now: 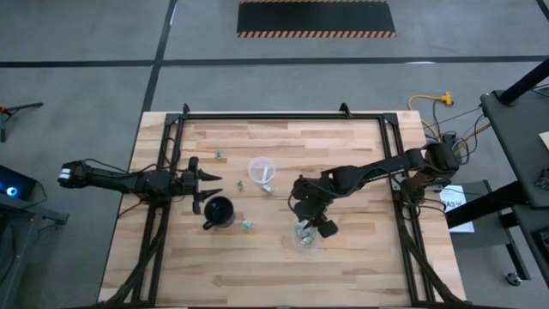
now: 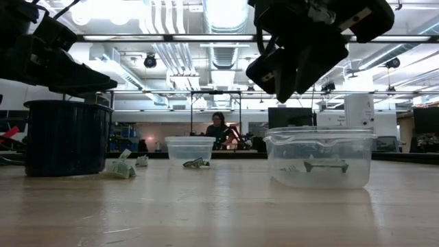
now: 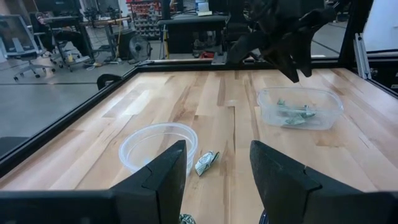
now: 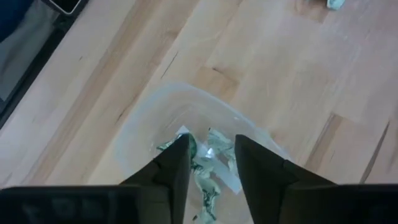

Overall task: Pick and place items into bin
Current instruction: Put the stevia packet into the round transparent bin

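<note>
The items are small pale green and whitish folded scraps, and they lie in several spots. A few sit inside the clear bin near the front of the table, under the right gripper; in the low view I count two of them through its wall, though the right wrist view shows a crumpled cluster that I cannot separate piece by piece. One scrap lies against a second, empty clear tub nearer the table's middle. Another rests just beside the black mug, a small one lies between mug and tub, and one lies alone toward the far edge.

The right gripper hangs above the bin with its fingers parted and nothing between them. The left gripper waits beside the mug, fingers spread, holding nothing.

The table is pale butcher-block wood inside a black metal frame. Beyond it the floor is grey, with a black mat edged in hazard stripes. The room behind is a bright workshop with overhead ducts, and a person sits far off at a bench.

The mug cuts off whatever lies behind it in the low view.
</note>
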Controlling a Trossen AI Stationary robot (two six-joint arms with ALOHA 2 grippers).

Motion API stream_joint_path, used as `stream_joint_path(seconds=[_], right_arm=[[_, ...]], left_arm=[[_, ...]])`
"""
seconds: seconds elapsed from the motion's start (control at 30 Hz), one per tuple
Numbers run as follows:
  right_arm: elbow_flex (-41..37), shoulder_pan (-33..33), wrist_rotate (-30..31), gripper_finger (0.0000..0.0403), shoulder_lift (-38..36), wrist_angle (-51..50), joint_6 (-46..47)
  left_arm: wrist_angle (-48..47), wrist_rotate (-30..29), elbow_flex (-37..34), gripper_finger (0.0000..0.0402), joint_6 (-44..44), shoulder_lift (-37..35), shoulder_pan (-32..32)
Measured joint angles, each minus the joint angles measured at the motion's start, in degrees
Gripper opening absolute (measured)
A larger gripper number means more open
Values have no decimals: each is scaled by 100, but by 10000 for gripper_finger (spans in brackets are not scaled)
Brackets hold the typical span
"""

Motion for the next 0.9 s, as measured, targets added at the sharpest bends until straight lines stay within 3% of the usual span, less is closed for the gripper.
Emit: stream_joint_path(seconds=[0.4, 0.9], right_arm=[[2, -4, 14, 159, -6, 129, -78], [81, -4, 27, 140, -14, 256, 223]], left_arm=[[0, 0, 0, 162, -1, 0, 0], [2, 0, 0, 162, -5, 4, -1]])
